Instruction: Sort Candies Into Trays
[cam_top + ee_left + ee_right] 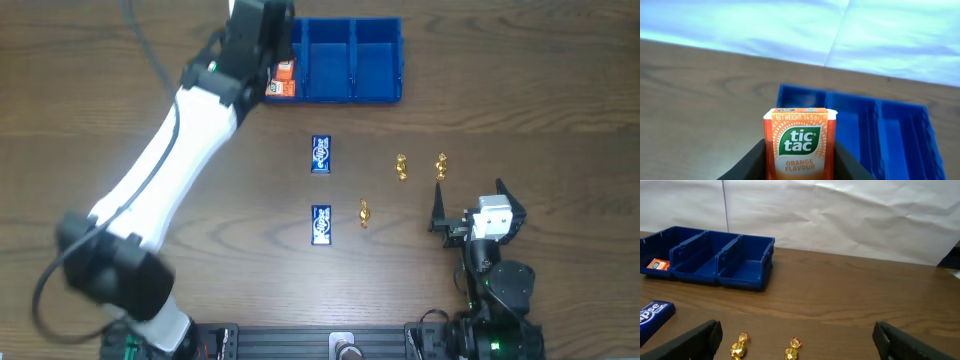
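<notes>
My left gripper (278,72) is shut on an orange candy box (800,142), held upright at the left end of the blue three-compartment tray (378,97). In the right wrist view an orange box (658,264) shows in the tray's left compartment (650,271). Two blue candy packs (321,154) (321,224) lie at mid-table. Three gold wrapped candies (402,167) (441,165) (365,213) lie to their right. My right gripper (470,212) stands open near the right front, just short of the gold candies (739,347).
The tray's middle (695,262) and right (742,270) compartments look bare. White sheeting (840,215) hangs behind the table's far edge. Bare wood (520,120) lies right of the tray and candies.
</notes>
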You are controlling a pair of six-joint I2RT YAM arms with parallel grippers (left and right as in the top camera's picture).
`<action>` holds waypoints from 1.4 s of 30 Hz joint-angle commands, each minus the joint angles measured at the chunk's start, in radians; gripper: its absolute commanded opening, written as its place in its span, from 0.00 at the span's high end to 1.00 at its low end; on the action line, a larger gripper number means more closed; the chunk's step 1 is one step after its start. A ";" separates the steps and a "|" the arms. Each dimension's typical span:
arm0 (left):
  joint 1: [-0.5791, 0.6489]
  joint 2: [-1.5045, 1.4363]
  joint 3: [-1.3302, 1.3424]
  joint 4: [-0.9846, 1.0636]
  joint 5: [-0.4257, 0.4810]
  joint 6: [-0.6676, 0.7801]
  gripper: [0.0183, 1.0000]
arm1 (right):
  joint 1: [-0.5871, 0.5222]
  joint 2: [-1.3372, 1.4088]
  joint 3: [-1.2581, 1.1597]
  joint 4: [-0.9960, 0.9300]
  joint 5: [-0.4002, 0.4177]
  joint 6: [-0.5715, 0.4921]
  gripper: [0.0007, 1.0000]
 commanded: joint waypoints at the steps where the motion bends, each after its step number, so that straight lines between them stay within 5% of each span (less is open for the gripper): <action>1: 0.034 0.211 0.113 -0.004 0.059 0.054 0.71 | 0.006 -0.007 -0.006 -0.002 0.002 -0.010 0.00; 13: 0.051 0.331 0.120 0.027 0.086 0.054 0.66 | 0.006 -0.007 -0.006 -0.002 0.002 -0.010 0.00; 18: 0.051 0.327 0.120 0.029 0.090 0.053 0.28 | 0.006 -0.007 -0.006 -0.002 0.002 -0.010 0.00; 21: 0.051 0.299 0.120 0.025 0.086 0.054 0.20 | 0.006 -0.007 -0.006 -0.002 0.002 -0.010 0.00; 34: 0.097 -0.371 -0.052 -0.001 0.002 0.089 0.16 | 0.006 -0.007 -0.006 -0.002 0.002 -0.010 0.00; 42: 0.327 -0.880 -0.507 0.166 0.130 0.129 0.14 | 0.006 -0.007 -0.006 -0.002 0.002 -0.010 0.00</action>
